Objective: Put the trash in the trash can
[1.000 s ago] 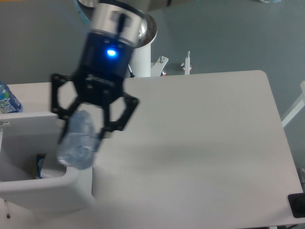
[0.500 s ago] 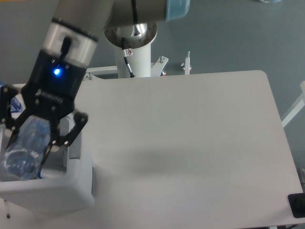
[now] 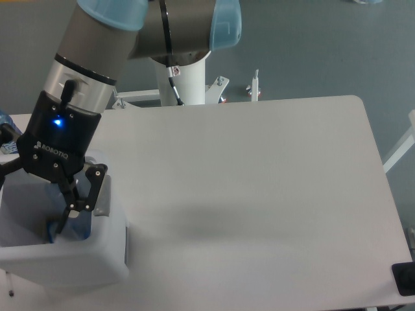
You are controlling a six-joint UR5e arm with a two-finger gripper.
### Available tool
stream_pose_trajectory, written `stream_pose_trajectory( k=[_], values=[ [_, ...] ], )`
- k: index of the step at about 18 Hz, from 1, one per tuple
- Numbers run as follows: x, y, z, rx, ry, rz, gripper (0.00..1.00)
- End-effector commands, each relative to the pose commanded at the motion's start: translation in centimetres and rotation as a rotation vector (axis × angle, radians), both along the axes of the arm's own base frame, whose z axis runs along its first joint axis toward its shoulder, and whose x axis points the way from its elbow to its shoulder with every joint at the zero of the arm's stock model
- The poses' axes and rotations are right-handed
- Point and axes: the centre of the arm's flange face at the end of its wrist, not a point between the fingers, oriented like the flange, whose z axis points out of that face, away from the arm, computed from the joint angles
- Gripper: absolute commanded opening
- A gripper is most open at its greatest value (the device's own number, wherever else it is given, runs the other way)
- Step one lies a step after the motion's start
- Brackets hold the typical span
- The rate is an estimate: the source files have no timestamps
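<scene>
Nearest to us, at the lower left, stands the trash can (image 3: 78,262), a white boxy bin whose thick front wall and rounded corner fill that part of the picture. Our gripper (image 3: 45,210) hangs over its opening, the black fingers (image 3: 87,191) reaching down inside the rim. We see bluish, clear plastic low in the bin beside the right finger, and we take this for the crushed plastic bottle (image 3: 74,230); it looks to lie in the can, below the fingertips. The fingers appear spread, but the left one is cut off by the picture's edge and the bottle sits close by them, so we cannot tell for sure whether we have let go or are gripping it. The white crumpled paper piece does not show; if it is in the bin, the wall and the arm hide it.

We judge the step in hand to be the drop of the bottle into the can, at or near release. The next move calls for confirming the fingers are free of the plastic, then lifting straight up so neither finger catches the rim.

Behind the bin the white table (image 3: 259,181) runs out to the right. Farther back stands the arm's white pedestal (image 3: 185,81), and at the far left edge a scrap of blue label on the water bottle (image 3: 5,133).
</scene>
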Motion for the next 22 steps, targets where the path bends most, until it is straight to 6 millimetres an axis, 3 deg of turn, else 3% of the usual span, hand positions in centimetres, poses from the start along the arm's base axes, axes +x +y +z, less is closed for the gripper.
stream_pose_trajectory(
  k=[5,6,11,16,20,22],
  values=[
    [-7.8,-5.1,2.0,-0.015,0.068,0.208,1.0],
    [-9.5,-6.1,1.5,-0.045,0.088,0.267,1.0],
    [-13.9,-10.7,-2.5,-0.241,0.19,0.464,1.0],
    [-16.6,-14.5,-4.9,-0.45,0.387,0.376,1.0],
    [-16.7,-17.7,-5.7,-0.636,0.567,0.22,1.0],
    [-16.4,-18.3,-6.1,-0.694,0.622,0.131,1.0]
  ],
)
